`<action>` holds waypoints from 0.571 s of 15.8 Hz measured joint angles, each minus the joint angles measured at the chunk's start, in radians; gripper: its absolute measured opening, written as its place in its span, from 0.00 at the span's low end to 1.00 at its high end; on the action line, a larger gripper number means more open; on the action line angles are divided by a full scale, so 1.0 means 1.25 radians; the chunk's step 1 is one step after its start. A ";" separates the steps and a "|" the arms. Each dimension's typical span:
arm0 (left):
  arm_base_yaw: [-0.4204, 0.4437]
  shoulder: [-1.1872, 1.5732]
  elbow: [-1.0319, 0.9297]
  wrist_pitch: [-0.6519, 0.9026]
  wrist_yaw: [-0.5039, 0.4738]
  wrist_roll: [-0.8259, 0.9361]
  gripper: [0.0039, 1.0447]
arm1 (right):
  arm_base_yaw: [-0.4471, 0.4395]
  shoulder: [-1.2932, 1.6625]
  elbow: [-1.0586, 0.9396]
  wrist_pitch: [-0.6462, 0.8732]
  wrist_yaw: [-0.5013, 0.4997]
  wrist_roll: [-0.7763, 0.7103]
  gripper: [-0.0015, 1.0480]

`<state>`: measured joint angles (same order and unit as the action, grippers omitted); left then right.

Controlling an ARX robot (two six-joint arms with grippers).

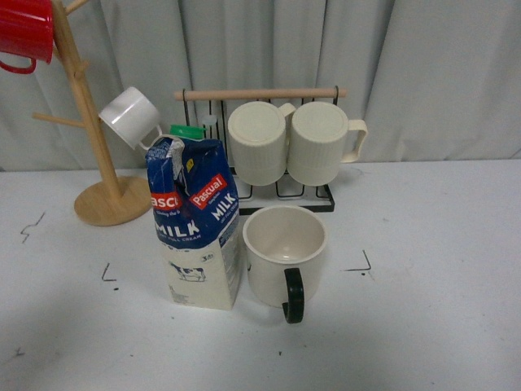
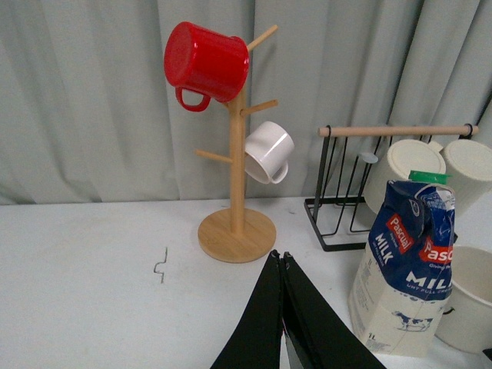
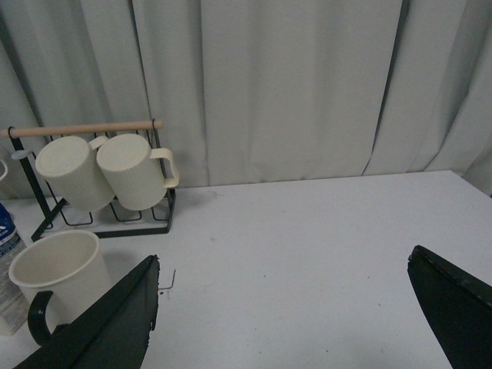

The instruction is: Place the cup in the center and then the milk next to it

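Wooden mug tree (image 1: 91, 147) stands far left on white tabletop (image 1: 440, 326), round base near the curtain (image 1: 423, 73). Red mug (image 1: 26, 34) hangs at its top, partly cut off by frame edge; small white mug (image 1: 130, 116) hangs lower on the right side, tilted. Right of that, black wire rack (image 1: 269, 163) w/ wooden top bar holds two ribbed cream mugs (image 1: 297, 142) side by side, touching, bases facing near. Grey-white curtain covers the whole bkgd.

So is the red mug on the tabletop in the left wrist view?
No, the red mug hangs upside down on a top peg of the wooden mug tree.
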<state>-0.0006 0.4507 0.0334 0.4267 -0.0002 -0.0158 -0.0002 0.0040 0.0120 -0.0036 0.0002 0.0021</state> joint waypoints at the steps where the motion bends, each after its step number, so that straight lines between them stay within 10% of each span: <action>1: 0.000 -0.008 -0.018 0.012 0.000 0.000 0.01 | 0.000 0.000 0.000 0.000 0.000 0.000 0.94; 9: 0.000 -0.159 -0.018 -0.136 0.000 0.000 0.01 | 0.000 0.000 0.000 0.000 0.000 0.000 0.94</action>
<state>-0.0006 0.2520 0.0105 0.2562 -0.0002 -0.0158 -0.0002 0.0040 0.0120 -0.0036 -0.0002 0.0021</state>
